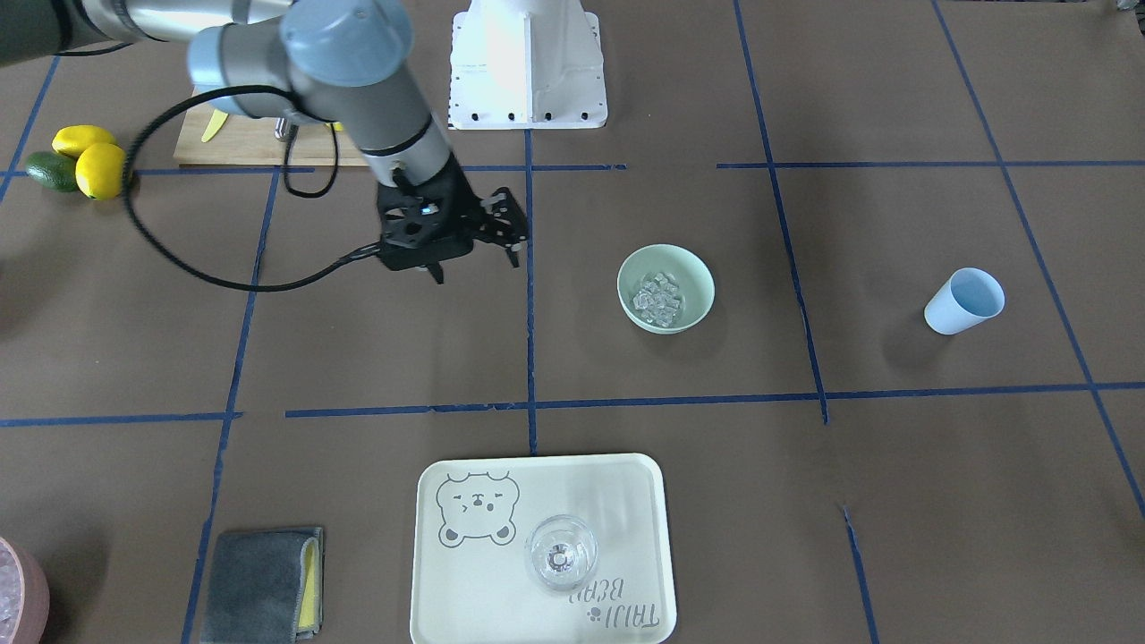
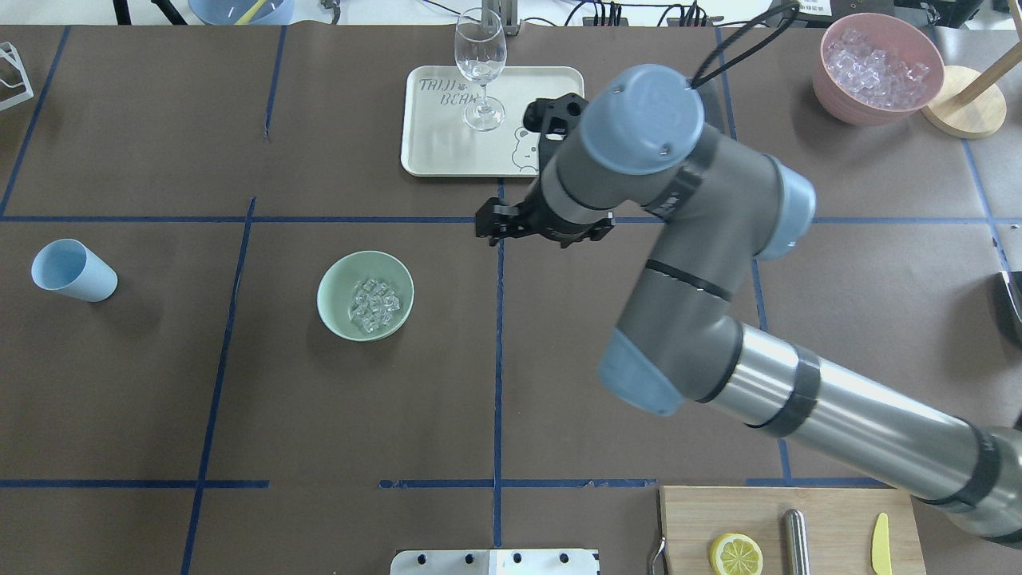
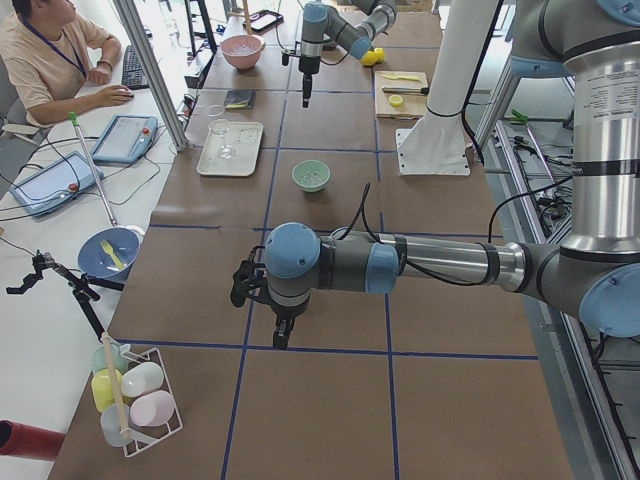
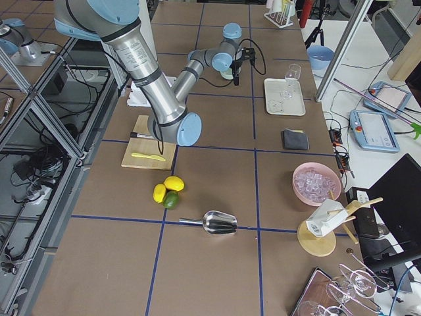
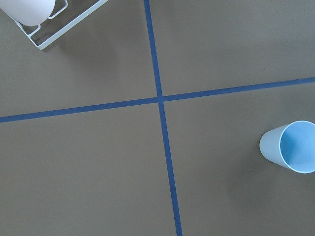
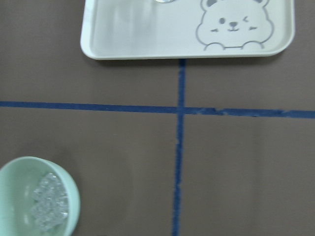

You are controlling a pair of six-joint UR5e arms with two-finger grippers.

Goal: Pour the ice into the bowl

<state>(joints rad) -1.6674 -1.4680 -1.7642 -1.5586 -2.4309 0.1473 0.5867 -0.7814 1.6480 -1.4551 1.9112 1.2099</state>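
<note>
Evidently still under way: the right arm [image 2: 703, 263] hangs over the table [image 1: 894, 492], the right gripper [image 1: 476, 264] spread and empty; the left gripper [image 3: 281, 338], shown only side-on, cannot be judged. The bowl [image 1: 626, 273] sits well apart, the ice [image 1: 657, 298] heaped inside. A low sweep by the arm could clip the rim and scatter cubes across the table
</note>
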